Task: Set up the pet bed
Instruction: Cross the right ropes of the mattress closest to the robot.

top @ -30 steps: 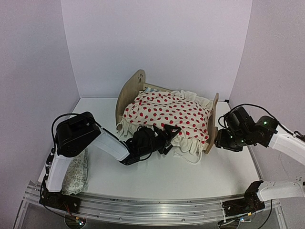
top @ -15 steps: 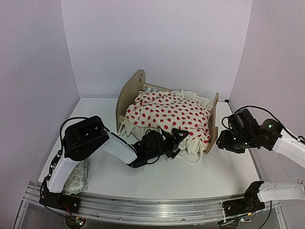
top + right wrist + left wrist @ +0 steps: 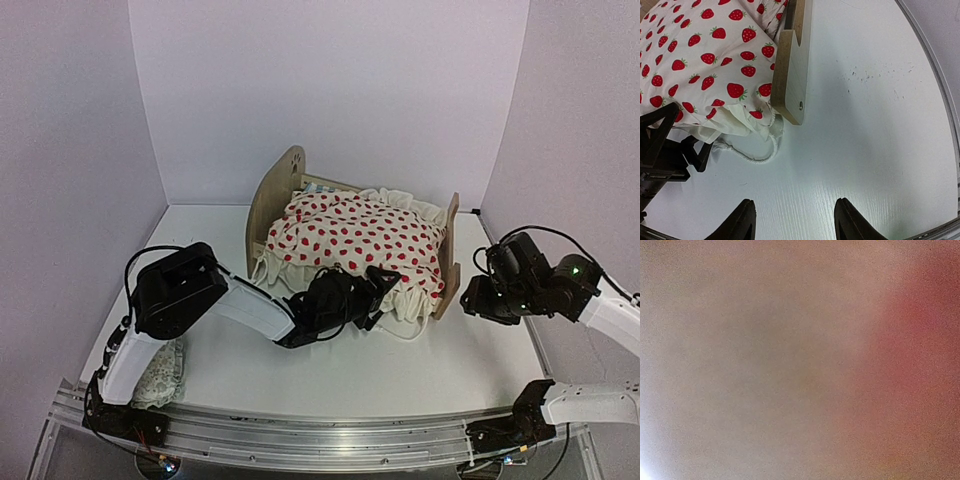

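Note:
The pet bed stands at mid-table, with its paw-print headboard [image 3: 287, 178] to the left and its footboard [image 3: 451, 252] to the right. A strip of striped mattress [image 3: 318, 187] shows by the headboard. The cream red-dotted blanket [image 3: 355, 238] covers the bed and hangs over its near side. My left gripper [image 3: 376, 296] is pushed into that hanging edge near the footboard, its jaws spread. The left wrist view is blocked by fabric. My right gripper [image 3: 792, 212] is open and empty over bare table, right of the footboard [image 3: 791, 70]. It also shows in the top view [image 3: 476, 298].
The small green-patterned pillow [image 3: 160, 372] lies at the table's near left corner beside the left arm's base. A looped blanket cord [image 3: 752, 156] trails on the table by the footboard's corner. Walls close in the table on three sides.
My left gripper has slid right along the bed's near side toward the footboard, under the blanket's edge. My right gripper has drawn back a little to the right.

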You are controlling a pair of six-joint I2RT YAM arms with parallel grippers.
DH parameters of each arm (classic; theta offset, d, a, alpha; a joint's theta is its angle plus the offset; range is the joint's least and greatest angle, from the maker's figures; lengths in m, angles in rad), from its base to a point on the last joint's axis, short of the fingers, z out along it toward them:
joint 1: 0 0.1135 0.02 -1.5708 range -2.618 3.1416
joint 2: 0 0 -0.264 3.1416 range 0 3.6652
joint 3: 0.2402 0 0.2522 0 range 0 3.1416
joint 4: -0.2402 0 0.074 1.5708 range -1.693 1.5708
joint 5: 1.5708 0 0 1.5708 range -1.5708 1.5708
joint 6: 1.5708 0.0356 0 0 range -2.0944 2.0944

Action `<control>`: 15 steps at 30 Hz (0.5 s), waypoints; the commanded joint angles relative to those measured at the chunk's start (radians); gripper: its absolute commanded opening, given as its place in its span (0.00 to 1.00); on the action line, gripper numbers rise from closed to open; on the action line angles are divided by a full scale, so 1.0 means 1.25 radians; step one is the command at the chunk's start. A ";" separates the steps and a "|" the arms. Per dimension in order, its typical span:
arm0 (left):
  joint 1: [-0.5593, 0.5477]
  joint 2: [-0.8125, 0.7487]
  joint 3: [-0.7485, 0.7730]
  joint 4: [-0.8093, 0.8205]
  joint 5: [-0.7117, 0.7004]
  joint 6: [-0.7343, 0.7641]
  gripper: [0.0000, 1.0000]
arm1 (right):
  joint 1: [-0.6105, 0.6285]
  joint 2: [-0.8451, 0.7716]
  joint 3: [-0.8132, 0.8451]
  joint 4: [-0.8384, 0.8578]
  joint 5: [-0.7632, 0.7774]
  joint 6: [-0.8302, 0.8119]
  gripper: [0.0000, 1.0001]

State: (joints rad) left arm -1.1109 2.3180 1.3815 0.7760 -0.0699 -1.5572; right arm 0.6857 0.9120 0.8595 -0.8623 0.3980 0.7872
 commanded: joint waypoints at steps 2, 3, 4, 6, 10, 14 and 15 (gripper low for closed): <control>-0.004 0.013 0.013 -0.197 -0.057 -0.078 0.99 | 0.002 0.007 -0.003 -0.012 0.042 0.007 0.56; -0.005 0.013 0.026 -0.218 -0.063 -0.071 0.99 | 0.002 0.017 0.005 -0.009 0.049 0.001 0.56; -0.004 0.009 0.034 -0.243 -0.068 -0.063 0.99 | 0.002 0.029 0.014 -0.003 0.057 -0.009 0.57; -0.006 -0.014 0.042 -0.289 -0.078 -0.033 0.99 | 0.002 0.058 0.041 0.029 0.064 -0.040 0.59; -0.004 -0.071 0.004 -0.297 -0.084 0.014 1.00 | -0.001 0.152 0.123 0.096 0.095 -0.103 0.65; -0.005 -0.105 -0.028 -0.286 -0.072 0.044 1.00 | -0.035 0.276 0.213 0.107 0.082 -0.128 0.65; -0.005 -0.111 -0.035 -0.285 -0.071 0.043 1.00 | -0.045 0.299 0.226 0.107 0.082 -0.125 0.65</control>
State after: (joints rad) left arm -1.1168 2.2635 1.3703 0.4616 -0.1429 -1.5571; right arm 0.6690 1.1863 1.0462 -0.7858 0.4751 0.6764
